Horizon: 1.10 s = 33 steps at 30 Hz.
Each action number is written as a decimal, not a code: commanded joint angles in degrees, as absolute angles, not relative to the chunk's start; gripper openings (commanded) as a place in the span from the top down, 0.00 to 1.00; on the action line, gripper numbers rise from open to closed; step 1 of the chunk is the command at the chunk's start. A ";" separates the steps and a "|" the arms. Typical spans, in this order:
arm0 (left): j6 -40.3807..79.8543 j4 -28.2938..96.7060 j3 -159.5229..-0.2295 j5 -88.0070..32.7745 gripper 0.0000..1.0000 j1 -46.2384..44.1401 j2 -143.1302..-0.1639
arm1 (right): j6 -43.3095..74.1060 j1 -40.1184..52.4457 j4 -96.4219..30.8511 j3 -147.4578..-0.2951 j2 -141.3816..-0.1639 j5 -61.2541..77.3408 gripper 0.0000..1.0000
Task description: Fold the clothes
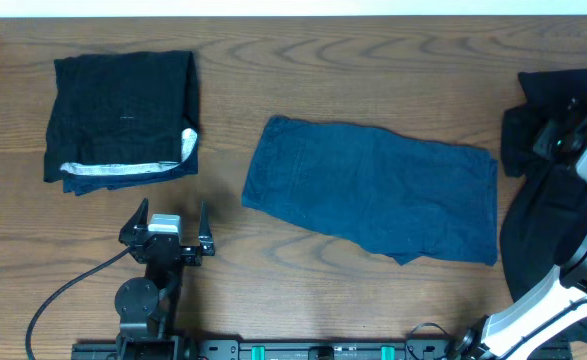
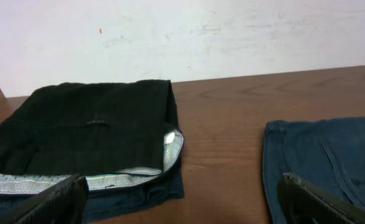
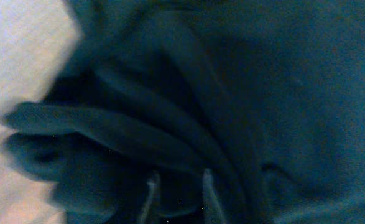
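— Left pincer [image 1: 170, 212] is wide apart on my screen, gripping nothing, over bare desk [image 1: 303, 80] near the front edge. Its wrist view shows both fingers [image 2: 51, 202] spread to the bottom corners.
— And your right one?
— Right pincer [image 3: 179, 196] is buried in a dark heap [image 1: 543, 95] at the desk's right edge. From its wrist camera I see the fingers [image 3: 151, 193] a little apart with folds of dark cloth all round them; whether they pinch any of it, I cannot tell.
— Where are the shorts [image 1: 373, 190]?
— They lie flat mid-desk, navy, spread sideways, well apart from the left pincer and just short of the heap.
— Anything else on there?
— I've a folded black stack [image 1: 123, 110] at the far left, with a silvery edge [image 1: 123, 168] along its near side and up the right corner, and navy cloth peeking out beneath. My left pincer sits just in front of that stack, not touching it. A black cable [image 1: 63, 290] trails from the left arm toward the front left.
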State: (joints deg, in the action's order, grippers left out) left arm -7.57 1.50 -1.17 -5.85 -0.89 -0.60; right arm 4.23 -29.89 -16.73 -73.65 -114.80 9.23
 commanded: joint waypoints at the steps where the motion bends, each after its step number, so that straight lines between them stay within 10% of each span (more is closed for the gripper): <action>1: -8.10 3.42 -0.23 -7.05 0.02 -1.10 -0.27 | 4.23 -29.98 -20.36 -78.52 -111.35 17.12 0.71; 10: -8.10 3.42 -0.23 -7.05 0.02 -1.10 -0.27 | 8.73 -28.88 -43.05 -81.32 -101.58 26.65 0.65; 17: -8.10 3.42 -0.23 -7.05 0.02 -1.10 -0.27 | 8.08 -25.28 -61.47 -79.20 -101.06 23.55 0.94; 33: -8.10 3.42 -0.23 -7.05 0.02 -1.10 -0.27 | 13.06 -5.82 -63.11 -66.30 -101.25 6.20 0.99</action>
State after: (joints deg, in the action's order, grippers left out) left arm -7.57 1.52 -1.17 -5.85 -0.89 -0.60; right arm 11.16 -8.58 -62.96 -67.53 -100.86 9.26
